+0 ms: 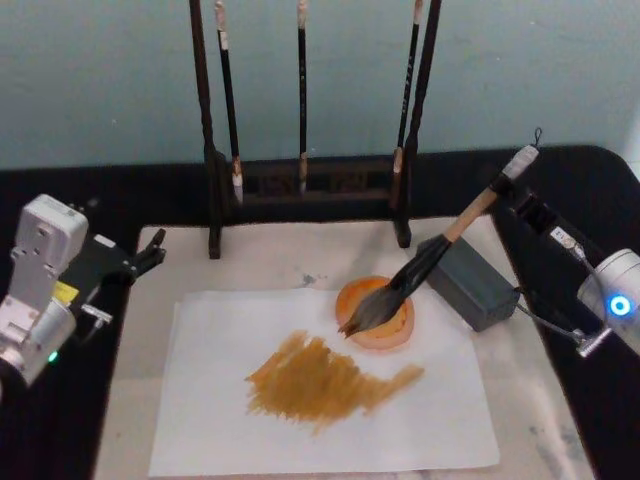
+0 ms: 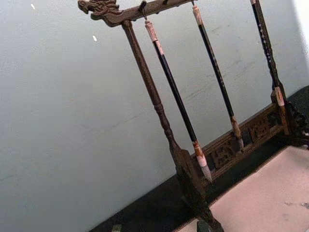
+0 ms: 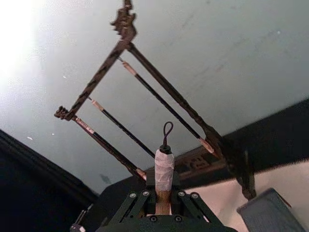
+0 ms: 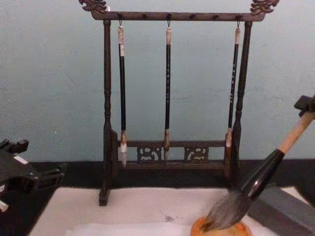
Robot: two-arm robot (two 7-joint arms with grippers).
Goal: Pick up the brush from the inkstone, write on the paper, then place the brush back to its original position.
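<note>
Above the table (image 1: 165, 195), right pincer (image 1: 512, 190) clamps brush (image 1: 430, 262), bristles on orange dish (image 1: 396, 336); left pincer (image 1: 150, 252) idle.

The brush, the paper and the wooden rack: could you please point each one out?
brush (image 1: 425, 265): head view, on its black lower section.
paper (image 1: 215, 400): head view, on bare white beside the ochre strokes.
wooden rack (image 4: 197, 16): chest view, on its top bar.

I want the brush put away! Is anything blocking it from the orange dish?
Nothing visible. The brush rests its hairs in the orange dish, handle leaning over the grey block, the right hand holding its top. The left hand sits at left.
</note>
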